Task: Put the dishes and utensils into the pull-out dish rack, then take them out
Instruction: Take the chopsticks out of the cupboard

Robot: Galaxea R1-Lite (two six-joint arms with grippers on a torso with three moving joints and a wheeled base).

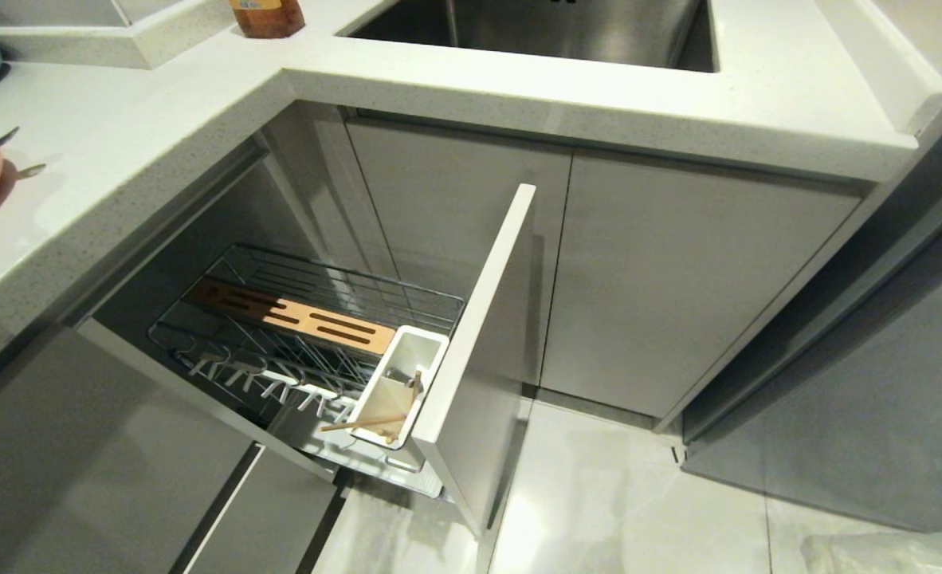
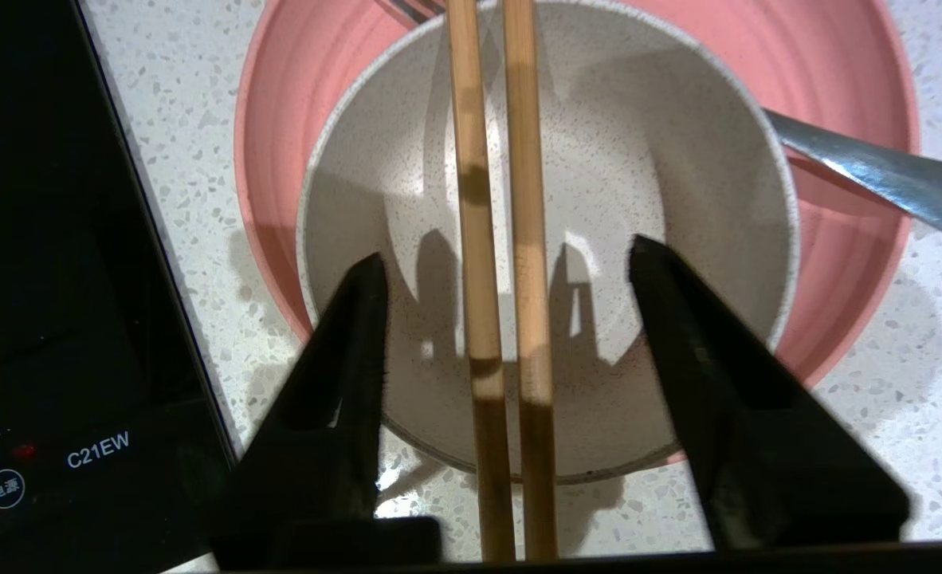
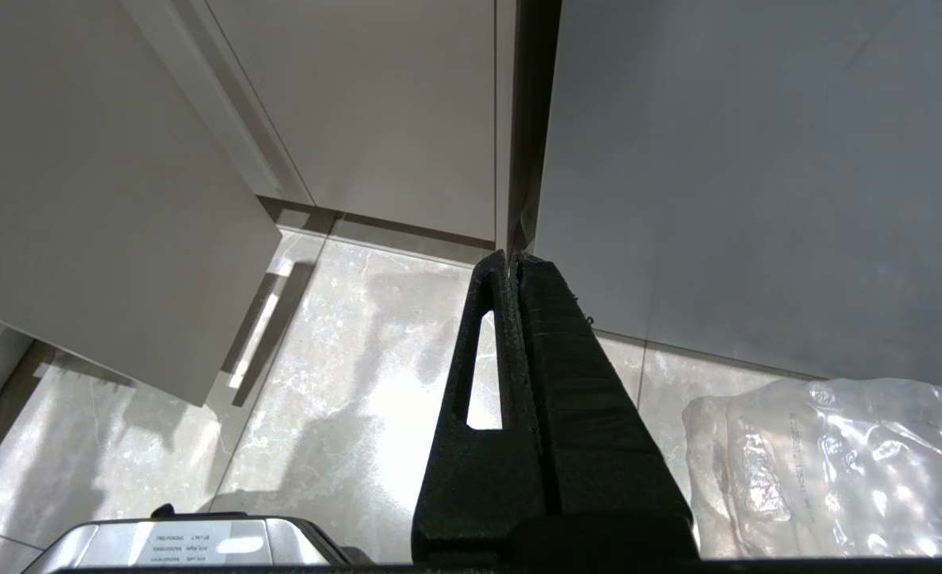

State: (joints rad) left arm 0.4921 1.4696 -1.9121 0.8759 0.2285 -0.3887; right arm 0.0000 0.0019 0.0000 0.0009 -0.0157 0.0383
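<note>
- On the speckled white stone countertop (image 2: pixel 917 446), the smaller plain white bowl (image 2: pixel 638 199) sits inside the flat round pink plate (image 2: pixel 853 72), so the dishes take up one spot.
- A pair of light wooden chopsticks (image 2: pixel 503 239) lies side by side across the bowl's rim, bridging it from edge to edge.
- The left gripper (image 2: pixel 503 263) hangs directly above them, released, one black finger on each side and neither touching the sticks (whether it is arriving or leaving cannot be told).
- A slim metal spoon (image 2: pixel 877 171) rests on the plate's rim, its handle running out past the edge, just beside the bowl.
- A black induction hob (image 2: pixel 56 279) borders the plate closely on one side; bare counter lies on the other.
- In the head view, the chrome wire pull-out dish rack (image 1: pixel 304 335) stands drawn out below the counter, its tall pale-grey front panel (image 1: pixel 487 319) limiting approach from that side.
- Its white utensil box (image 1: pixel 399 383) holds one wooden stick (image 1: pixel 363 422) leaning out over the rim; the slotted wooden block (image 1: pixel 296 315) and white pegs (image 1: pixel 280 387) are bare.
- The right gripper (image 3: pixel 515 267) is parked low above the pale tiled floor (image 3: pixel 319 399), clenched on nothing, near a clear plastic bag (image 3: pixel 837 462).
</note>
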